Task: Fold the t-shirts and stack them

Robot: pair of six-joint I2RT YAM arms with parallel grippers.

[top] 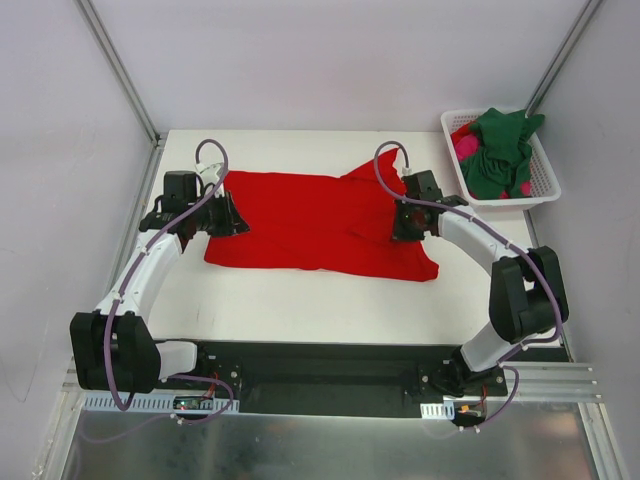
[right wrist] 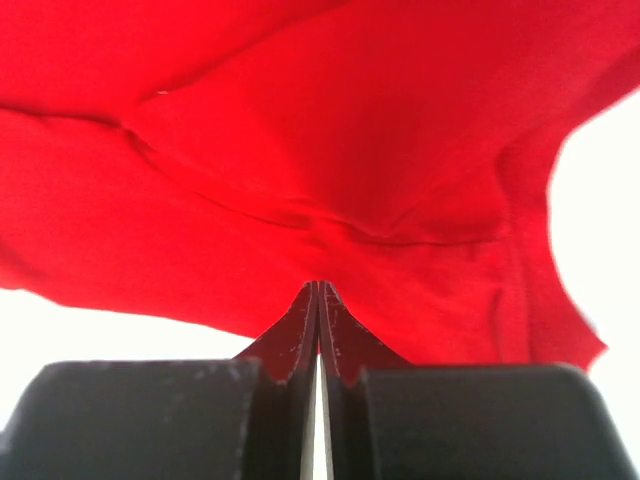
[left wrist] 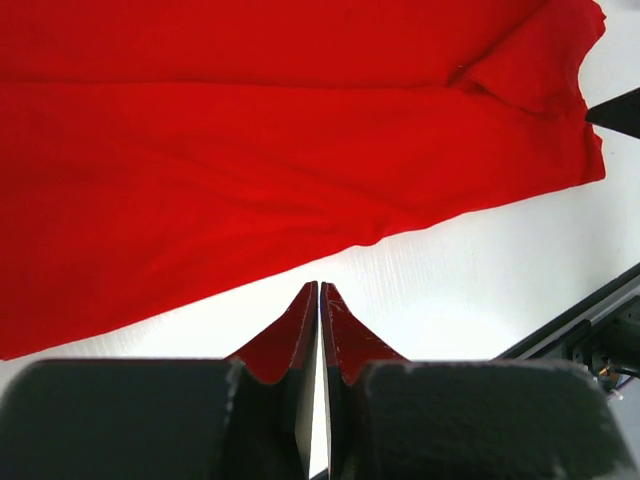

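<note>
Ahead of my left gripper (left wrist: 319, 292), the red t-shirt (left wrist: 250, 170) lies spread flat on the white table (left wrist: 450, 290). Its near hem sits just beyond the fingertips, which are pressed together over bare tabletop and hold nothing. My right gripper (right wrist: 318, 288) is also drawn tight, its tips clear above a rumpled fold of the same shirt. No cloth is caught between them. Beyond it and off to its right, well apart, a white basket (top: 546, 160) holds the dark green t-shirt (top: 500, 150) heaped over the magenta t-shirt (top: 465, 148).
</note>
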